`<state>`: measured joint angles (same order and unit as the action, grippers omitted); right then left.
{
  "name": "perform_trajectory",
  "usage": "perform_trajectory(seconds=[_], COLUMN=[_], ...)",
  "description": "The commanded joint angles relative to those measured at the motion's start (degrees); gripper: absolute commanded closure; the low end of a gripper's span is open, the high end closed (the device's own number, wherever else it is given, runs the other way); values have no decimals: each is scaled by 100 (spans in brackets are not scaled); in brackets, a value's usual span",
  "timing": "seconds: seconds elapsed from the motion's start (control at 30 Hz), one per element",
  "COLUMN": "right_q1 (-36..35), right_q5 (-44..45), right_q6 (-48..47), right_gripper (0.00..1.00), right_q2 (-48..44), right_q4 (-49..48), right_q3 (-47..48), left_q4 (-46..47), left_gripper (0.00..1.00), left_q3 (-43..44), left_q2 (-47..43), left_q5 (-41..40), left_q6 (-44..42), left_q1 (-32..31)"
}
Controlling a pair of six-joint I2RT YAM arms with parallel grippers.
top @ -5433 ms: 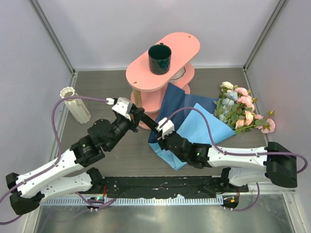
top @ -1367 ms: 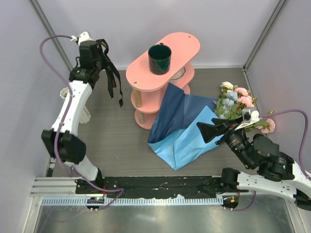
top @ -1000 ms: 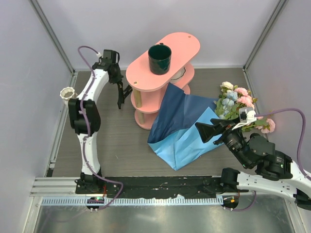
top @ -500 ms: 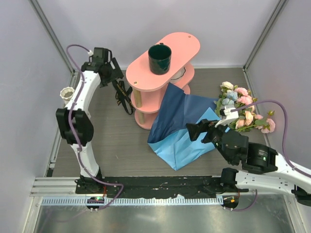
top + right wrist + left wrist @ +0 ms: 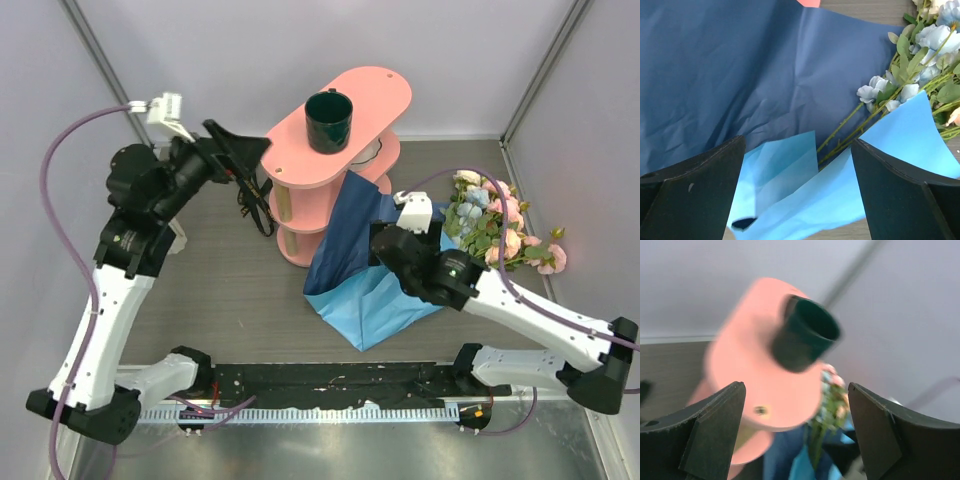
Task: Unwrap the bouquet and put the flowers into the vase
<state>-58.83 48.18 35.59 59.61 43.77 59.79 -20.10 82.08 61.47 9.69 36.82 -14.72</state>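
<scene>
Both left gripper [image 5: 240, 150] and right gripper [image 5: 797, 142] gape empty; snagged paper [image 5: 740, 75] could drag flowers [image 5: 495, 225] off tabletop's [image 5: 240, 290] right edge

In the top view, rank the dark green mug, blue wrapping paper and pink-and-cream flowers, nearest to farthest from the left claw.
1. Dark green mug, on the pink oval shelf beside the open left claw.
2. Blue wrapping paper, table centre.
3. Pink, peach and cream artificial flowers, far right.
</scene>
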Motion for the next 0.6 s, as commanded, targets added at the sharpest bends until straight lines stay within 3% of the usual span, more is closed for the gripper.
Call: perform_trajectory(seconds=[0.0, 0.07, 0.17, 0.2, 0.3, 0.47, 0.57], right_q1=[565, 758, 969, 1083, 1101, 1093, 1084], right_q5=[-563, -704, -942, -1003, -1056, -1811, -2066], right_q6=[-359, -387, -211, -132, 237, 745, 1036], right_gripper=[7, 8, 20, 34, 56, 62, 62], right_q2=[480, 725, 981, 1025, 1009, 202, -808], right_q4=[-316, -492, -457, -231, 253, 852, 1221], right_q3=[498, 577, 604, 569, 325, -476, -828], left_q4=[859, 928, 1217, 1271, 1097, 920, 903], left_gripper=[14, 17, 21, 22, 23, 24, 26], left_q3=[79, -86, -561, -710, -957, -922, -861], left_q2=[602, 620, 550, 524, 445, 593, 778], left_q5=[1561, 1711, 1957, 1905, 1607, 1430, 1588], left_q6=[-823, -1089, -1080, -1106, -1413, -1467, -1344], left_q1=[-1196, -1480, -1709, -1788, -2138, -2606, -2799])
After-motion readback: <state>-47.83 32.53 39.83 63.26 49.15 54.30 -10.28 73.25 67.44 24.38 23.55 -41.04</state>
